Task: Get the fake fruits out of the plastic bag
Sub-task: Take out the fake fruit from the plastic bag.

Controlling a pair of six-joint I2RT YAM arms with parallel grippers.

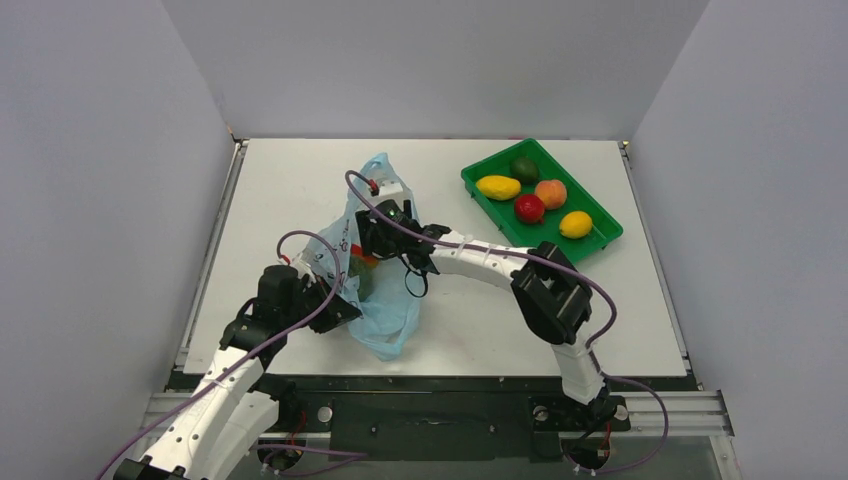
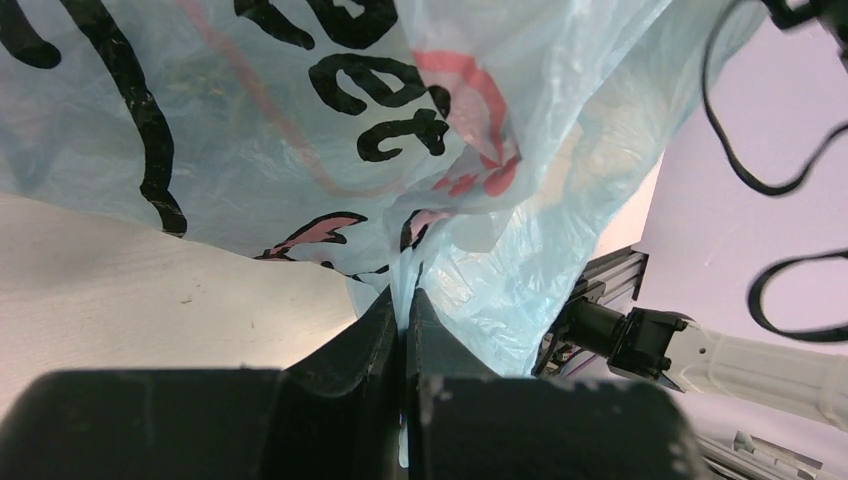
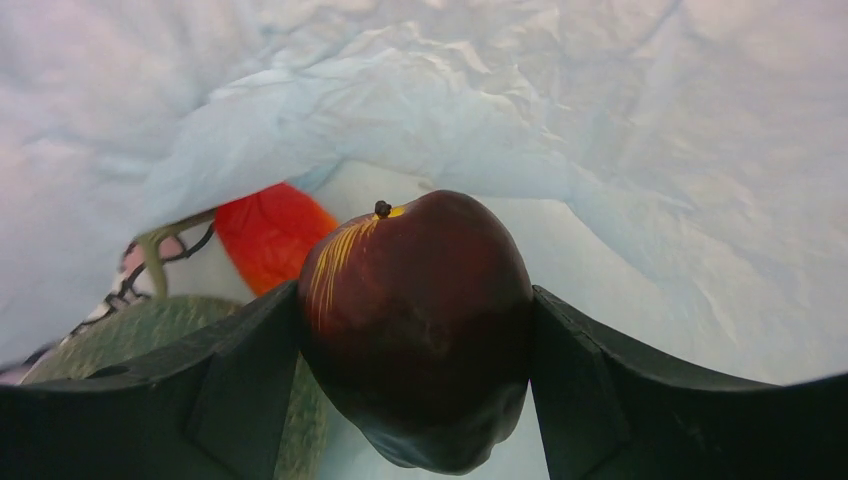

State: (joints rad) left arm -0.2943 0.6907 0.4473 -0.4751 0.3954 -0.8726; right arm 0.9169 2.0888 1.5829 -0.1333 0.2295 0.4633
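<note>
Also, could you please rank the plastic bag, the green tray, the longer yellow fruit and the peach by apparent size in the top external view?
1. plastic bag and green tray: look alike; the bag is crumpled and partly covered, so unranked.
2. longer yellow fruit
3. peach, slightly smaller

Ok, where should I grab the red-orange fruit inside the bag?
A fold covers the far end of the red-orange fruit, so probably grip its exposed middle through the mouth of the plastic bag, like the right end effector holding the dark fruit.
</note>
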